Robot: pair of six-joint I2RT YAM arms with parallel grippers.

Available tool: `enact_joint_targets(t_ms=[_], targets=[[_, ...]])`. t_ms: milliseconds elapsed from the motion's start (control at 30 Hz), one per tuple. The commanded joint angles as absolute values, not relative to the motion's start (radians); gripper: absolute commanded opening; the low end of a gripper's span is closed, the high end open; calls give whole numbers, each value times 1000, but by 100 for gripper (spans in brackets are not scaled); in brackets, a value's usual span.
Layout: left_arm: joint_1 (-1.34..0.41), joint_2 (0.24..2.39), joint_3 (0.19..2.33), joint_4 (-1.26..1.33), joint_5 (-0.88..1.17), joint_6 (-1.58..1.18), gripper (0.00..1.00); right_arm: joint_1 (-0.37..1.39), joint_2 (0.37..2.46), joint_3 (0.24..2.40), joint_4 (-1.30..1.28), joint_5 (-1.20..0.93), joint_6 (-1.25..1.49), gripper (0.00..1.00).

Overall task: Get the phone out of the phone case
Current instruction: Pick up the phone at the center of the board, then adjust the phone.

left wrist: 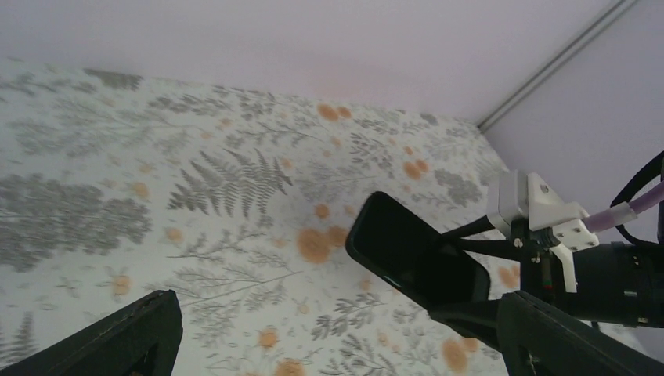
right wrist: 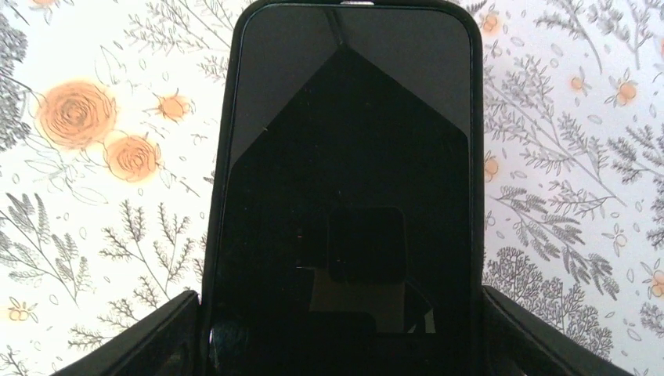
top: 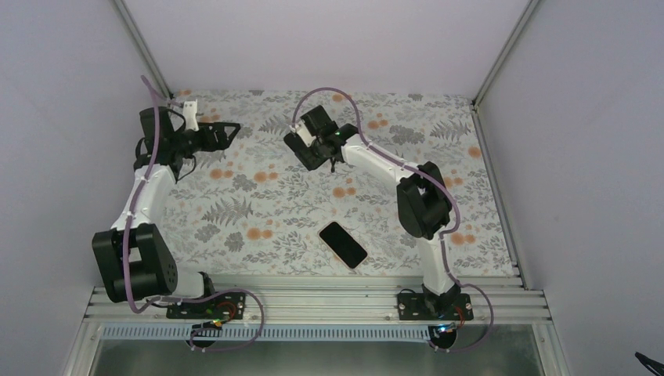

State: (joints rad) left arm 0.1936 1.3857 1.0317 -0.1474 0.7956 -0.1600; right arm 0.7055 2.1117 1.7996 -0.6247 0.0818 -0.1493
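Note:
A black phone [top: 342,244] lies flat on the floral table near the front, apart from both grippers. My right gripper [top: 301,149] is shut on the bottom end of a black phone case [top: 296,146] and holds it above the table's far middle. In the right wrist view the case [right wrist: 344,157] fills the frame between my fingers [right wrist: 156,333]. Its face is dark and glossy, and I cannot tell what it holds. My left gripper [top: 227,131] is open and empty, to the left of the case. The left wrist view shows the case [left wrist: 407,251] ahead, between the wide-spread fingers [left wrist: 117,337].
The floral table [top: 258,204] has white walls on the left, back and right. A metal rail [top: 313,301] runs along the near edge by the arm bases. Purple cables loop over both arms.

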Motion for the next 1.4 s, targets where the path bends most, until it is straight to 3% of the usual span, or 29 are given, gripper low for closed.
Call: enact_joint_targets(t_ms=[0, 333, 767, 1133, 1367], targets=[[170, 1427, 982, 31, 911, -323, 100, 703, 2035, 1792, -536, 49, -155, 67], [143, 1460, 835, 364, 1076, -653, 100, 704, 1965, 1837, -563, -88, -153, 67], [80, 1490, 827, 400, 1090, -723, 93, 761, 1896, 1876, -570, -128, -148, 66], [63, 1507, 786, 561, 1141, -836, 64, 828, 1884, 1881, -566, -87, -175, 67], [64, 1501, 791, 578, 1162, -839, 37, 850, 1875, 1874, -566, -73, -181, 67]])
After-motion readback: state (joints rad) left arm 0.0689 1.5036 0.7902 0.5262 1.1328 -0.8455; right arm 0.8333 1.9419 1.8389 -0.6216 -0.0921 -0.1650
